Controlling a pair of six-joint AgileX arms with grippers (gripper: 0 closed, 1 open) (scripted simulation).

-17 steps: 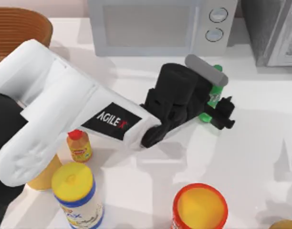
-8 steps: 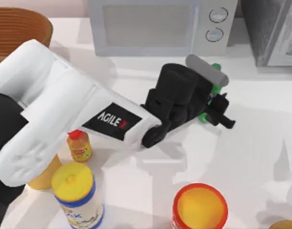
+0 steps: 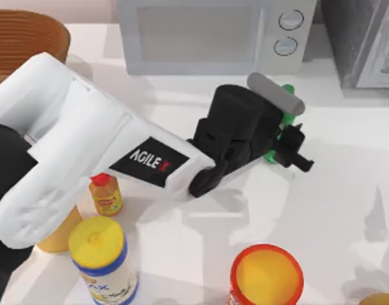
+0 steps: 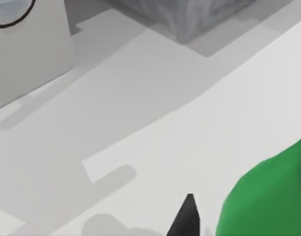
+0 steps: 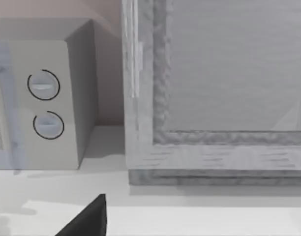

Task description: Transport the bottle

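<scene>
The green bottle (image 3: 285,119) stands in front of the microwave, right of the table's middle, and is mostly covered by my left arm's black wrist. Its green cap (image 3: 288,89) pokes out behind the wrist and its base (image 3: 272,155) shows below. My left gripper (image 3: 295,147) is shut on the bottle's body. In the left wrist view the bottle's green side (image 4: 268,196) bulges in close, beside one black fingertip (image 4: 187,216). My right arm is parked; a dark part of its gripper (image 5: 86,221) shows in the right wrist view.
A microwave (image 3: 207,32) stands at the back and a grey box (image 3: 366,38) at the back right. A wooden basket (image 3: 23,38) sits back left. Front left are a small orange bottle (image 3: 105,194) and a yellow-lidded canister (image 3: 102,254). An orange-lidded tub (image 3: 266,276) is at the front.
My left gripper's fingers have drawn in against the bottle, covering more of its green body. Over the last half second nothing else has moved.
</scene>
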